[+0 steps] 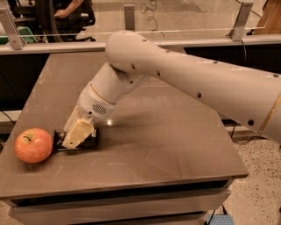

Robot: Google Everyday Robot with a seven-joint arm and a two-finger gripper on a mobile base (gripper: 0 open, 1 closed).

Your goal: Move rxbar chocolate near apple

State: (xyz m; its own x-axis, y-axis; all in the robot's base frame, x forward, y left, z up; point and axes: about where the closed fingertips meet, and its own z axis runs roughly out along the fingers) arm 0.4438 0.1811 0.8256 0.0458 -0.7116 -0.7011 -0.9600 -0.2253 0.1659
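Jaws first: they're planted right on top of the snack bar (89, 142), and they're not pinching it but sitting apart and opening, though the cream-coloured tip covers the spot. The gripper (78, 133) is low at the front left of the table (175, 145), pointing down and to the left. It hangs off a fat white arm (197, 83) that comes in from the right side. The bar is black and lies flat on the table, mostly hidden under the gripper with only its edges poking out. The apple (33, 145) sits just to the left of it, red-orange with a yellowish patch, stem up. It's close to the bar's left end; touching or not, hard to say. Behind the table there's a glass panel (184, 17) and somebody in a chair (66, 11) at the top left.
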